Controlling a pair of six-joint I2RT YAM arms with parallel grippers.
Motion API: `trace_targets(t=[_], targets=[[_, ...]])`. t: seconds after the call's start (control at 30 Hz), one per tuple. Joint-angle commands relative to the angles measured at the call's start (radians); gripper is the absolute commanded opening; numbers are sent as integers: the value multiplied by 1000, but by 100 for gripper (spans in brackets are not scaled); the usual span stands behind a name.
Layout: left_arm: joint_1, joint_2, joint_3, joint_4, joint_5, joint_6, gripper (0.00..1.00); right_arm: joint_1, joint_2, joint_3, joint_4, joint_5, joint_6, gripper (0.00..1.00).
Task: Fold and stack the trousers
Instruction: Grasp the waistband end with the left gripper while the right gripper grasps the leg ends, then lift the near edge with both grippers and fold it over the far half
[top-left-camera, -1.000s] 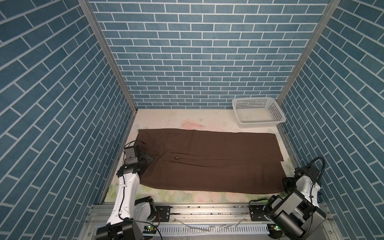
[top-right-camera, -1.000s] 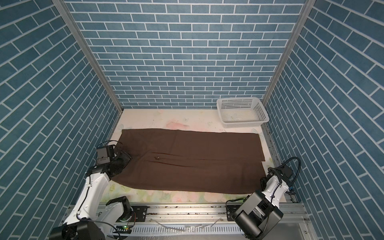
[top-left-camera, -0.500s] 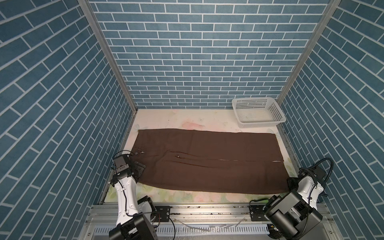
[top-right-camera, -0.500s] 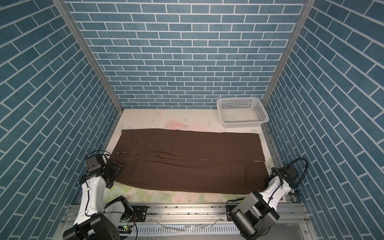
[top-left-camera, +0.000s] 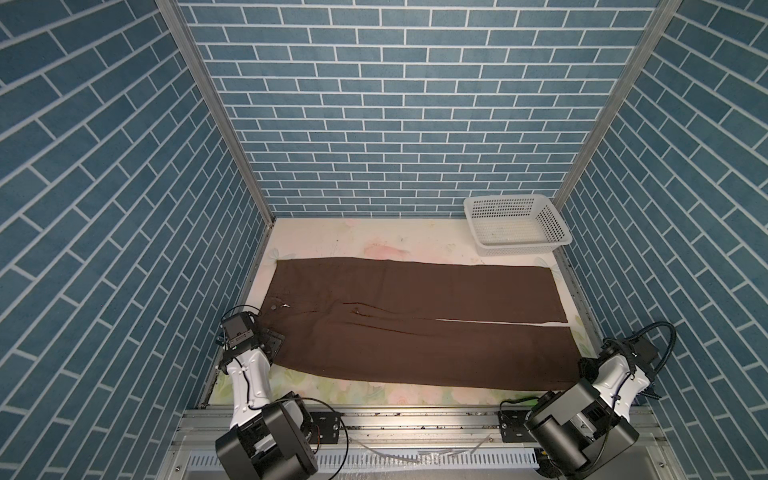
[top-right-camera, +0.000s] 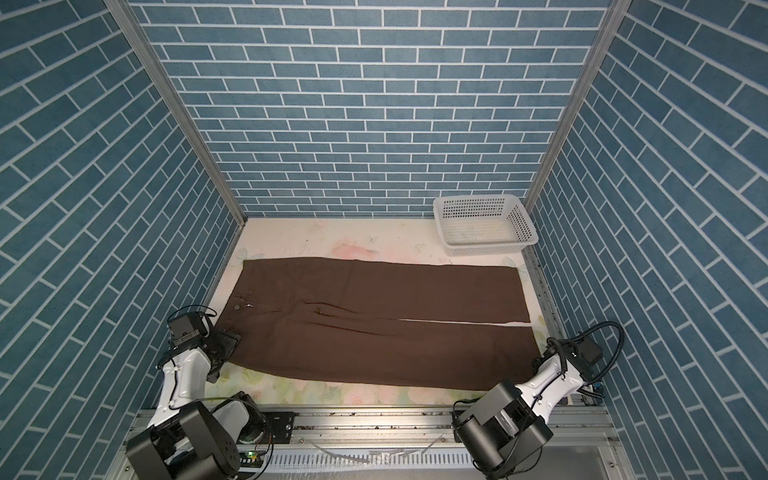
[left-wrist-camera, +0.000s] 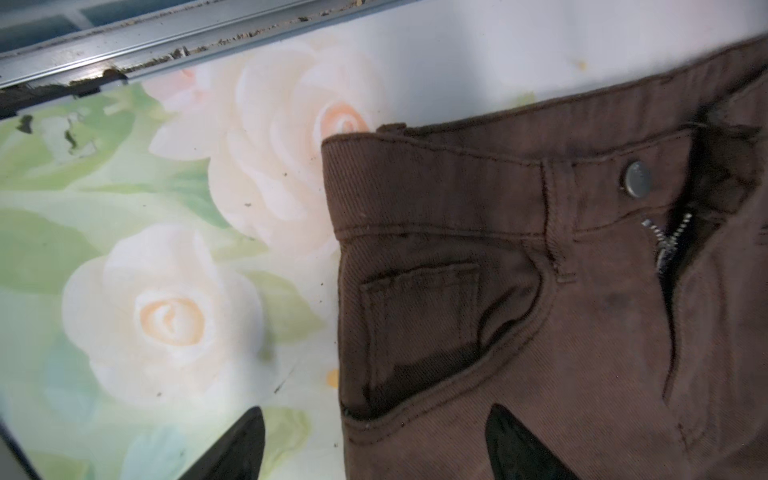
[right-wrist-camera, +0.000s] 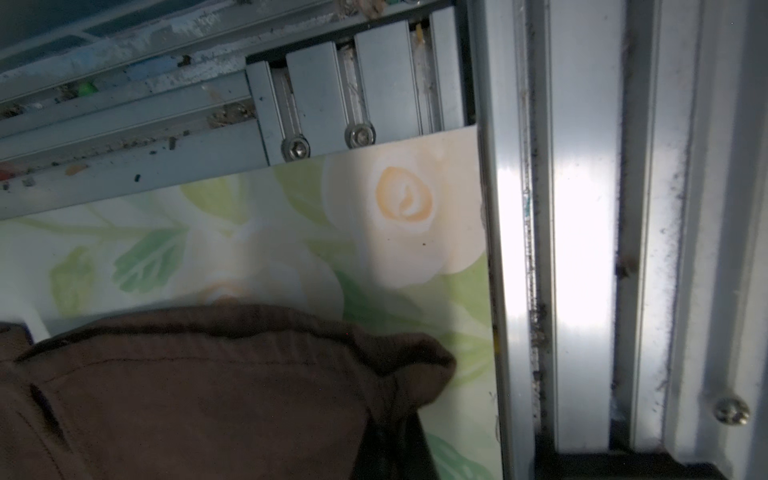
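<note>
**Blue-brick enclosure, floral worktop: trousers spread flat between the two pincers**

Blue brick-pattern walls (top-left-camera: 395, 124) close in three sides of a worktop (top-left-camera: 374, 239) covered in a pale rose print.

**Trousers.** One dark brown pair of trousers (top-left-camera: 415, 307) lies flat and unfolded on the worktop, stretched from one pincer to the other. The waist is at the left pincer's end and the hems are at the right pincer's end. The legs lie side by side. A thin strip of worktop shows between them toward the hems.

**Left pincer.** The left pincer (left-wrist-camera: 376, 440) has its fingers apart and clamps nothing.
- In the left wrist view, one fingertip (left-wrist-camera: 249, 440) is over bare worktop and the other is over the cloth.
- The outer side edge of the near leg runs between the two fingertips.
- A front pocket (left-wrist-camera: 419, 316) lies just ahead of the pincer.
- The waistband button (left-wrist-camera: 638, 178) and a partly open zipper (left-wrist-camera: 669, 241) lie further ahead, off to one side.
- Whether the fingertips touch the surface cannot be told.

**Right pincer.** The right pincer (top-left-camera: 584, 369) is closed at the hem corner of the near leg.
- In the right wrist view, the cloth at this corner is gathered and raised off the worktop.
- The cloth hides only the tips of the fingers.
- The corner of the worktop and a metal frame rail (right-wrist-camera: 582, 249) lie just beside the pincer.

**Basket.** A white perforated basket (top-left-camera: 519, 249) stands on the worktop well beyond the right pincer, on the far side of the trousers. It is near the far leg but apart from it.
</note>
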Motion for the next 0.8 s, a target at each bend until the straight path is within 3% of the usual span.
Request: trace_targets(t=[0.0, 0.13, 0.2, 0.27, 0.3, 0.43, 0.53, 0.63, 0.77], targets=[[7, 61, -14, 112, 2, -1, 80, -8, -9, 17, 9, 10, 32, 0], [18, 172, 15, 161, 16, 0, 75, -11, -15, 18, 5, 9, 32, 0], [29, 221, 23, 195, 59, 9, 54, -10, -20, 18, 3, 10, 31, 0], [50, 258, 33, 200, 96, 9, 12, -12, -25, 19, 3, 6, 39, 0], [70, 261, 35, 192, 111, 9, 1, -13, -28, 19, 3, 3, 47, 0], [215, 124, 6, 162, 216, -37, 0, -13, -51, 13, 49, -85, 128, 0], [258, -48, 37, 56, 192, -77, 0, -11, -73, 6, 110, -182, 228, 0], [267, -181, 113, -51, 144, -100, 0, -13, -40, 63, 105, -199, 265, 0], [284, -157, 256, -144, 105, -86, 0, -13, 4, 155, 99, -243, 309, 0]])
